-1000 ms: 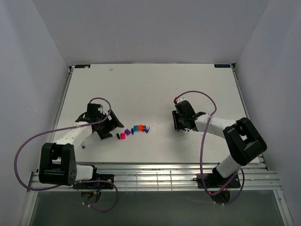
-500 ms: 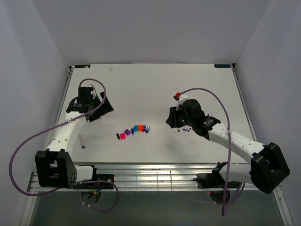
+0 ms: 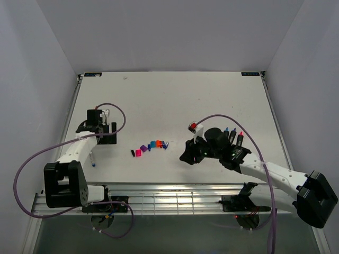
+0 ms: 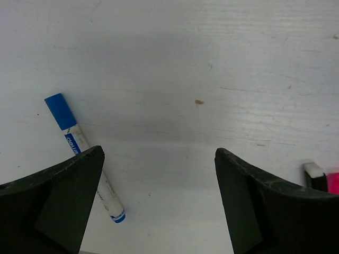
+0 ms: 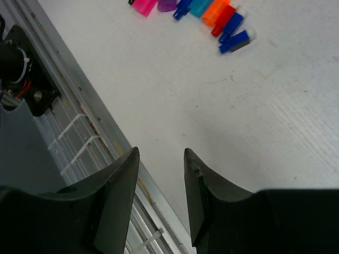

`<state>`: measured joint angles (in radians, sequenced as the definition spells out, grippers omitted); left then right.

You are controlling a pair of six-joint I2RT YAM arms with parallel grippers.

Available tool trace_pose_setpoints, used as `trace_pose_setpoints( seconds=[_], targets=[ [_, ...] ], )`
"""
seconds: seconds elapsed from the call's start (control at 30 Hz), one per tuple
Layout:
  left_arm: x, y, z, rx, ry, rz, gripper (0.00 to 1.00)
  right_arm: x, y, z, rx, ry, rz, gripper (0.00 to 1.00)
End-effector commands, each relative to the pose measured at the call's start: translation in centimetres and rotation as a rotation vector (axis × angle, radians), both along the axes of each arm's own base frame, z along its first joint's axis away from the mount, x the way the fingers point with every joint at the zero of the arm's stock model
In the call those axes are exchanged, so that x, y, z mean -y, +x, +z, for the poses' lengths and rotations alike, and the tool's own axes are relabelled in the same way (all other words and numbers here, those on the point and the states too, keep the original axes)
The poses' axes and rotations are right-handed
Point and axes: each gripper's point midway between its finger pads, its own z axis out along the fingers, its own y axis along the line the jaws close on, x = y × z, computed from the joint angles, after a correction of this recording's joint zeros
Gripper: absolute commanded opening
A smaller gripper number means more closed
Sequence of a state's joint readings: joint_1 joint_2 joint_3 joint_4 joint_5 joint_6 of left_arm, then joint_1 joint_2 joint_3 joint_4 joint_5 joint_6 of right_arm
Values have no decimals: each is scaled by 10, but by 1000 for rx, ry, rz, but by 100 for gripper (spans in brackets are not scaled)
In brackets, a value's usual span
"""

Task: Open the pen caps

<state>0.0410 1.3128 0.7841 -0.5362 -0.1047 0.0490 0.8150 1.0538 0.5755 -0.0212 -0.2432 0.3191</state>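
Note:
A row of loose pen caps lies mid-table: magenta, purple, blue, orange and small red and blue ones. The right wrist view shows them along its top edge. A thin white pen with a blue cap on its far end lies by the left finger; in the top view it is at the left. My left gripper hangs wide open over bare table right of that pen. My right gripper is open and holds nothing, near the table's front edge, right of the caps.
Dark pen bodies with blue and red tips lie behind my right arm. A short black piece sits beside the magenta cap; its white end shows at the left wrist view's right edge. A metal rail runs along the front edge.
The right arm swung from mid-table towards the front edge and left, uncovering the pen bodies; its jaws widened a little. The left arm drew back from the caps towards the white pen.

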Motion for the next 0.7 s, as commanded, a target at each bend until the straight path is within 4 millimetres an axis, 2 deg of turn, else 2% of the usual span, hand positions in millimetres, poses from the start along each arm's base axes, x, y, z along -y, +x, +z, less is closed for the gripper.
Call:
trace_pose_setpoints(
  seconds=[0.0,0.1,0.17,0.23,0.33,0.43,0.47,0.53,0.67],
  targets=[
    [-27,1,3,35,97,10,96,-22,-21,11,89,27,109,46],
    [-45,-9,-3,17,109,48,96,-23,-32,9,116,25,139,46],
    [-52,-14,-11,-11,116,53,93,-17,-31,9,145,8,113,46],
    [-52,-14,-14,-7,103,34,91,-18,-37,14,158,24,133,47],
    [-53,-11,-9,29,92,27,91,-19,-40,17,173,34,143,48],
    [-63,-12,-9,26,113,37,91,-18,-42,20,183,40,144,48],
    [-68,-12,-10,27,110,47,91,-18,-42,20,185,41,141,48],
    [-66,-15,-21,-3,66,32,91,-17,-40,22,193,42,133,48],
    [-68,-11,-30,-4,17,56,90,-17,-41,21,191,38,136,48]
  ],
)
